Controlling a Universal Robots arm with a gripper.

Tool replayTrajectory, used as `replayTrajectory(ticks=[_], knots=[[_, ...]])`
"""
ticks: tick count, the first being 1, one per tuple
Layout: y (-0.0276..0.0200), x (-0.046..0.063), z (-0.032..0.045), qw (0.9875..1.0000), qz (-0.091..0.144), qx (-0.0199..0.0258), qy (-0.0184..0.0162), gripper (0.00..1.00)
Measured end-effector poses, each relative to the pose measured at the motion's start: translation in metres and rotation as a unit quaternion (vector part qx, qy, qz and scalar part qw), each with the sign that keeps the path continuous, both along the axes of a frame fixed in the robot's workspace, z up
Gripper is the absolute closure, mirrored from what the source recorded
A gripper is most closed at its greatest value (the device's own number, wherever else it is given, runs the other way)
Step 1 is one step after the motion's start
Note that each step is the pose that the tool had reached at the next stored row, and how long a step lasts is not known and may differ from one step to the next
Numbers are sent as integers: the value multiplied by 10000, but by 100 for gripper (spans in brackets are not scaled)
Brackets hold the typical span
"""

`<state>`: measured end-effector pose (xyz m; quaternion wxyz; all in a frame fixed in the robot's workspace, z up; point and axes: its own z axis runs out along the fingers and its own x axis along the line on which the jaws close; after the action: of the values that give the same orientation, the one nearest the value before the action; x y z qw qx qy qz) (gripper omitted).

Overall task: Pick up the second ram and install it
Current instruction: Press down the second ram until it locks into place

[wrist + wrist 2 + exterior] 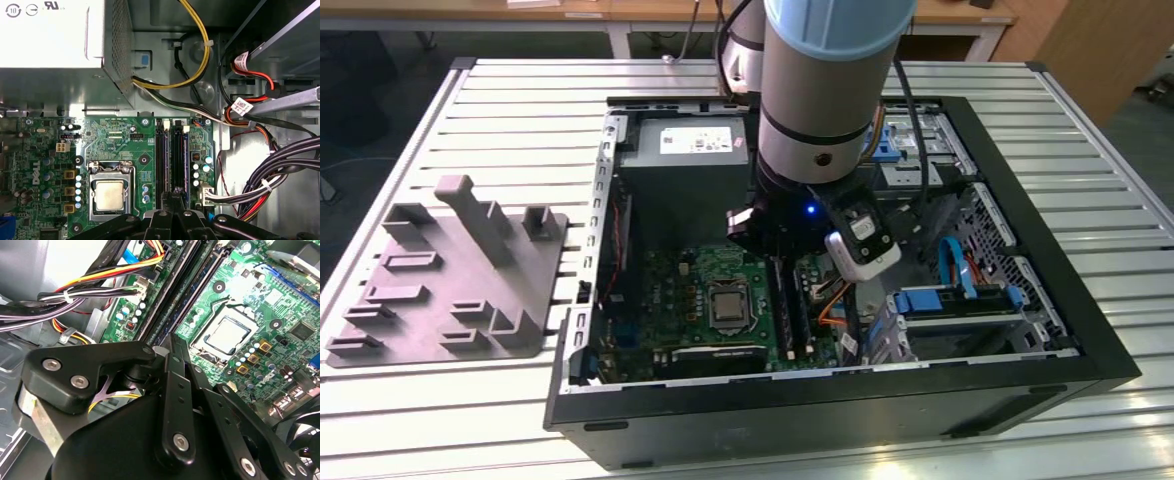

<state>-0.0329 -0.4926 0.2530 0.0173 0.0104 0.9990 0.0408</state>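
Observation:
My gripper (785, 262) is lowered into the open computer case (1014, 380), over the green motherboard (680, 290). In both wrist views its black fingers stand close together, shut, at the near end of the long memory slots (160, 155). The second ram (179, 155), a dark stick with a bluish edge, stands lengthwise in the slot nearer the cable bundle. My gripper (172, 196) points at that end of the stick; I cannot tell whether the tips touch it. The gripper (171, 342) and its linkage hide the slots' near end.
The grey power-supply box (687, 150) sits at the case's far end. The processor socket (110, 192) lies beside the slots. Bundled cables (280, 170) run close on the other side. A grey fixture plate (454, 270) lies on the table at the exterior view's left.

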Motion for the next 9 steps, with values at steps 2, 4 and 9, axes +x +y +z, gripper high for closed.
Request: replayTrajectory(ticks=[2, 4, 9], knots=[[0, 0, 0, 10000, 0, -2, 0, 90], [1, 0, 0, 10000, 0, 2, 0, 90], [17, 0, -3, 10000, 0, 12, 0, 90]])
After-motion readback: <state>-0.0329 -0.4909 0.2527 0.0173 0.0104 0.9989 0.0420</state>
